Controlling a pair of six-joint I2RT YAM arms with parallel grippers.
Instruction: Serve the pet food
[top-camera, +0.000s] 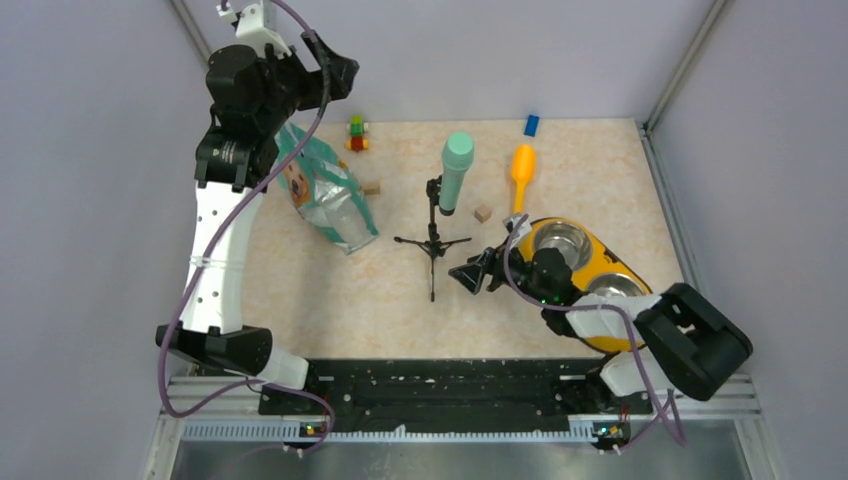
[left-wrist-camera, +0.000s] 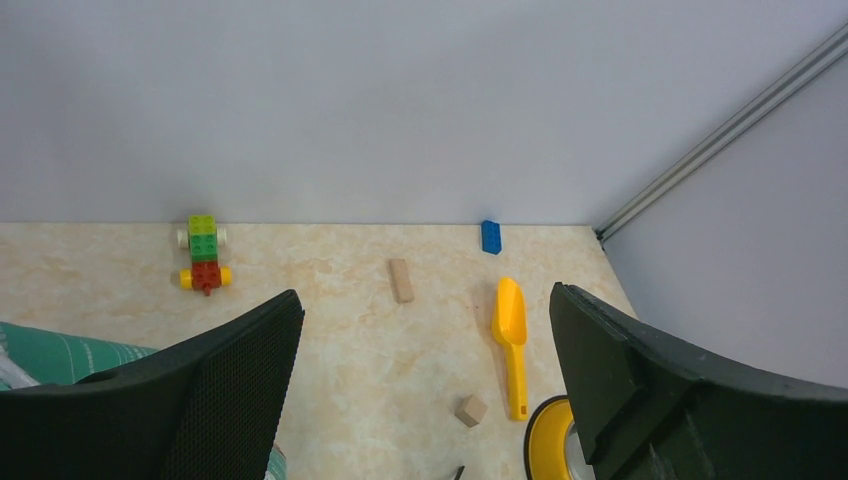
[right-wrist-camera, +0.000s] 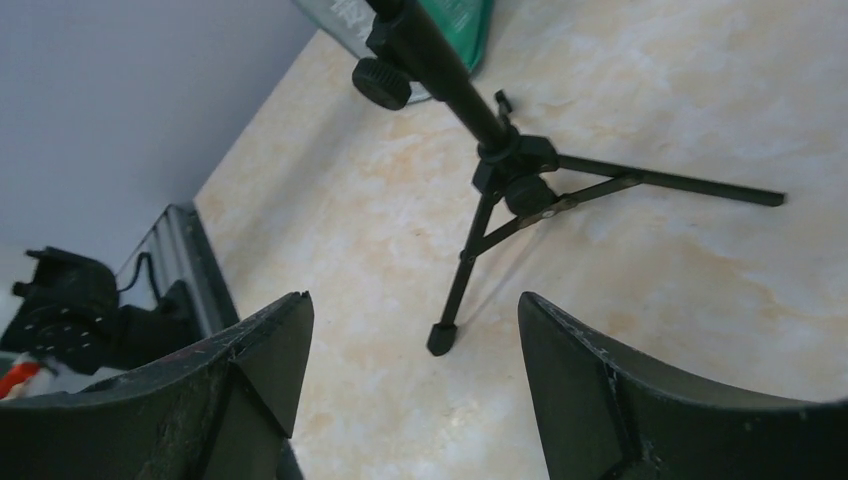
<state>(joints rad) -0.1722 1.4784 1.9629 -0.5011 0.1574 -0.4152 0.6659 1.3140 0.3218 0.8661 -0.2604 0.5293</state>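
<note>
My left claw (left-wrist-camera: 425, 300) hangs with its fingers spread wide and nothing between them, high over the far-left part of the table. The teal pouch (top-camera: 325, 190) stands just below it, leaning a little. My right claw (right-wrist-camera: 412, 300) is also spread and empty, low over the table and pointing at the black tripod (right-wrist-camera: 520, 180).

I see no loose pet food anywhere, so I take it to be inside the pouch, whose contents I cannot make out. The next step, as I judge it, is handling the black tripod. To take the pouch later, I should come down on its top edge squarely, pinch the seam and not the soft belly, and keep it upright so nothing spills early. Carrying it right means clearing the mint microphone (top-camera: 457, 170) on that tripod.

The yellow feeder (top-camera: 598, 258) sits by my right arm. Its far steel bowl (top-camera: 562, 243) looks bare, and the near bowl (top-camera: 617, 287) is partly hidden. The orange scoop (top-camera: 522, 165) lies empty beyond the feeder.
</note>
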